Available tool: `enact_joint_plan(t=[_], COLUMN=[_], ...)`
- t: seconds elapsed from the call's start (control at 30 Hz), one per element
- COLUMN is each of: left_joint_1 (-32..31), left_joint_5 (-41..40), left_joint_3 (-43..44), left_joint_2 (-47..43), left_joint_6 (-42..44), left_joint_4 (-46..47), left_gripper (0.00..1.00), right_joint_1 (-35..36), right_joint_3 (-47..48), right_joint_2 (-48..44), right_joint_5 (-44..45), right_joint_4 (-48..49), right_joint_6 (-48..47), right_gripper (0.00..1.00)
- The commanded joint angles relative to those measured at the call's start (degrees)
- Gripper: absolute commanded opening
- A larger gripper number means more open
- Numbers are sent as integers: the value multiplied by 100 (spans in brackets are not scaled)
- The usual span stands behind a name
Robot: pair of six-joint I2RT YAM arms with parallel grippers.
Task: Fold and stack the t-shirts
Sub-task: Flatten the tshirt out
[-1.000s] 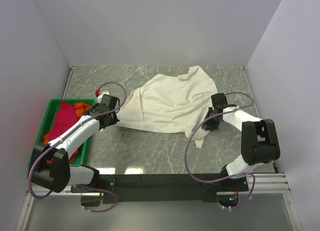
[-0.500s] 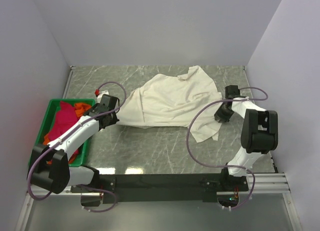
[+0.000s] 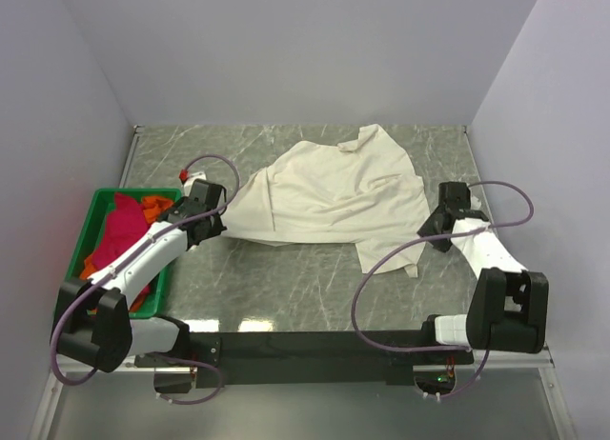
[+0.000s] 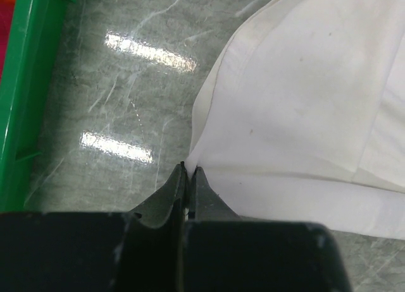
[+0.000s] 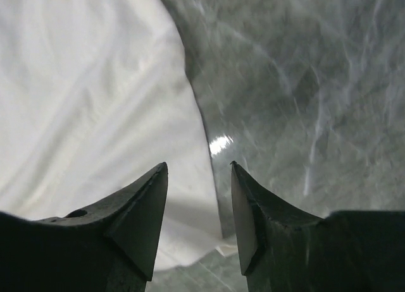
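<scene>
big marble table (image 3: 315, 288) with the cream t-shirt (image 3: 329, 197) spread out rumpled across the middle, and off the t-shirt's left side sits the green crate (image 3: 84, 232) with the crimson-pink shirt (image 3: 119, 235) and orange shirt (image 3: 152, 209) bunched inside. left gripper (image 4: 188, 172) is pinched tight on the cream t-shirt's left edge, right gripper (image 5: 199, 172) hangs over its right edge, jaws partly apart with nothing in them
</scene>
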Motion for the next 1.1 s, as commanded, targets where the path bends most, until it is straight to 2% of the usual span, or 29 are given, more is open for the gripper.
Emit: enact_joint_plan(t=[0.0,0.2,0.33,0.47,0.7,0.87,1.07], left_joint_1=[30,48,48,48,48,48,57], left_joint_5=[-16,10,28,19,45,72,98], left_joint_3=[-3,-11,-29,-29,-29,-38,-64], left_joint_2=[-189,-312,-330,-356,-374,-444,-567], left_joint_6=[14,22,22,22,31,31,40], left_joint_4=[23,50,41,41,50,58,76], left_gripper=[1,1,1,1,1,1,1], right_joint_1=[49,180,558,1374,1999,1982,1596], right_joint_3=[-350,-702,-729,-659,-510,-500,-606], right_joint_2=[-338,-479,-549,-585,-269,-531,-672], right_joint_5=[-231,-539,-434,-118,129,647,595], right_joint_4=[-289,-368,-517,-860,-1299,-1546,-1520], right_joint_6=[176,-43,-52,70,141,624,906], right_gripper=[53,53,50,49,49,51,52])
